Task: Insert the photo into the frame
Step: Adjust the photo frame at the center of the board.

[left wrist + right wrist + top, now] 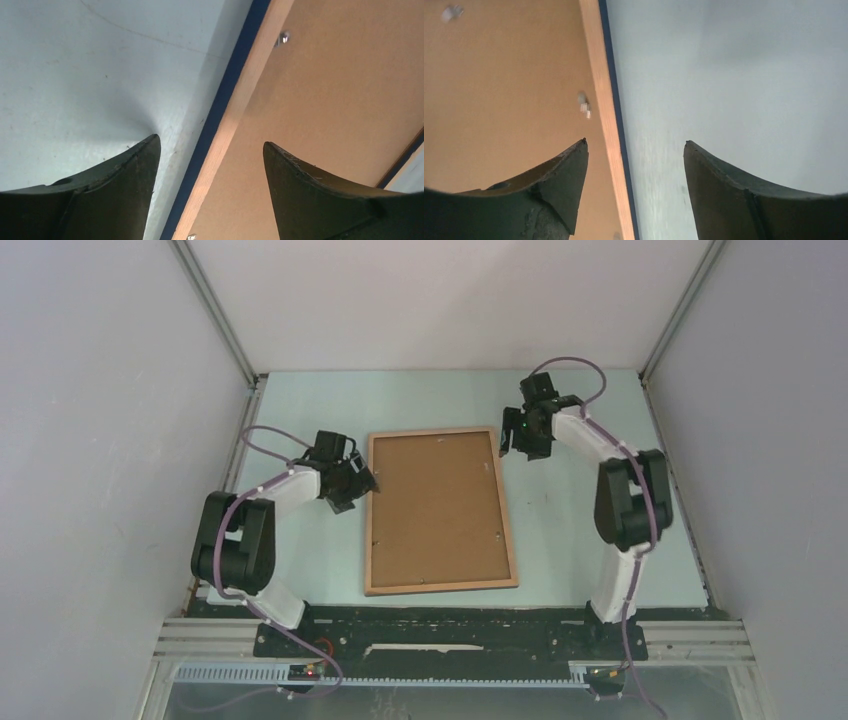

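- Frame (pixel 441 587) flat in the middle of the table (pixel 570 540), wood side up, blue side down, a bit closer to the near edge.
- Brown board (pixel 436 505) inside the rails, filling the whole frame.
- No photo in sight. Maybe under the board, but cannot tell.
- Left gripper (pixel 360 483) low over the left rail, fingers (pixel 135 170) spread wide, holding nothing.
- Right gripper (pixel 512 440) low over the right rail, close to the frame's far right corner, fingers spread wide too, holding nothing.
- Best guess at the step: reaching in to grab the frame with the board in place.
- To do it well: bring both grippers straight down, not sideways. Keep the fingers wide. No bumping the thin rails, or the frame slides on the smooth table.
- Look at the little metal clips (pixel 585 107) by the rails. Seem not yet turned over the board, so a careful push on each may be needed.
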Available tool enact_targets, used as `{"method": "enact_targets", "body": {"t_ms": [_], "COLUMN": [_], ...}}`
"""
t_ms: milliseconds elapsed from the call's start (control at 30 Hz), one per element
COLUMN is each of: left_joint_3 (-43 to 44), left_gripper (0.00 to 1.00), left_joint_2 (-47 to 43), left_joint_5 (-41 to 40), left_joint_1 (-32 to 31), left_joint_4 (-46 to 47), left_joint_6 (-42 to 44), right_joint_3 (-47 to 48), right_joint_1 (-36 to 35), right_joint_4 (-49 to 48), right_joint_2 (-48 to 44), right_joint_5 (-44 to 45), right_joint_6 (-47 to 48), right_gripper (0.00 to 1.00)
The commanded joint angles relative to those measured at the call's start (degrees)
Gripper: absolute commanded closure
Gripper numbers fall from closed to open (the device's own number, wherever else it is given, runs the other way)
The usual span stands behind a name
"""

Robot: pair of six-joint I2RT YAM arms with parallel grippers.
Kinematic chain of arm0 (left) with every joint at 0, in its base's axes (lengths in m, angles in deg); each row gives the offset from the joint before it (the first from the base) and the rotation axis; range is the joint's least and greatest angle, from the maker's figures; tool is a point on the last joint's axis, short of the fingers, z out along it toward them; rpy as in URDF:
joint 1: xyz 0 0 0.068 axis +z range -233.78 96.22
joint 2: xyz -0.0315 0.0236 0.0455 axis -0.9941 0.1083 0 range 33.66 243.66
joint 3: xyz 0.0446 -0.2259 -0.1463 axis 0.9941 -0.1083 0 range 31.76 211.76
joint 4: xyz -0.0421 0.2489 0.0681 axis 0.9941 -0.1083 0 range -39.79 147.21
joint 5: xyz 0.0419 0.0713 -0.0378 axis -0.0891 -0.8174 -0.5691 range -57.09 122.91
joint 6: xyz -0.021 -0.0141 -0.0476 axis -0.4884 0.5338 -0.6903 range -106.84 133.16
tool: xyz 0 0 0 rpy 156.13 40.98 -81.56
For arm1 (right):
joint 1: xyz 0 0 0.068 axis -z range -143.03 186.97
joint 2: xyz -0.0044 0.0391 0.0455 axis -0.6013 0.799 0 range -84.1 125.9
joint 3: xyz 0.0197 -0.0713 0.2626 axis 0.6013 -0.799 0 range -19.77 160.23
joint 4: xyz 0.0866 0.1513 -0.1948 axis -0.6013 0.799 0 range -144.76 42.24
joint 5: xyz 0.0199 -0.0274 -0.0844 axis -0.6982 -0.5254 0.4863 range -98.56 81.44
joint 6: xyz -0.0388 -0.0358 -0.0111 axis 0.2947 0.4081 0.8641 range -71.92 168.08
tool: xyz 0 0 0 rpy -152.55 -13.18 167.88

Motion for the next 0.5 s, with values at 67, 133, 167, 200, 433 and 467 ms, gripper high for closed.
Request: {"method": "enact_targets", "body": {"t_ms": [67, 133, 167, 200, 433, 467], "left_joint_3": [-5.9, -6.0, -6.4, -6.9, -12.1, -12.7], "left_gripper": [0.19, 0.19, 0.20, 0.20, 0.21, 0.21], "left_joint_2": [-4.9, -4.6, -4.4, -4.2, -5.6, -5.9], "left_joint_5": [1.8, 2.8, 3.9, 5.8, 10.8, 11.4], "left_joint_1": [-1.7, -2.0, -2.2, -2.4, -4.0, -4.4], "left_joint_4": [3.8, 4.5, 5.0, 6.1, 13.0, 13.5], "left_joint_6": [2.8, 2.8, 2.6, 2.0, -0.5, -0.9], "right_joint_3": [-13.4, -19.1, -21.4, -23.2, -32.8, -33.2], "right_joint_1": [-2.4, -3.3, -3.9, -4.8, -12.6, -13.3], "right_joint_4": [3.8, 3.1, 3.5, 4.1, 2.5, 2.1], "right_joint_2": [-19.2, -20.9, -21.2, -21.5, -25.6, -25.6], "right_joint_5": [5.2, 1.4, 1.0, 1.5, 1.3, 1.6], "right_joint_6": [-1.9, -2.6, -3.2, -3.9, -7.2, -7.5], "right_gripper": [0.24, 0.27, 0.29, 0.31, 0.33, 0.33]}}
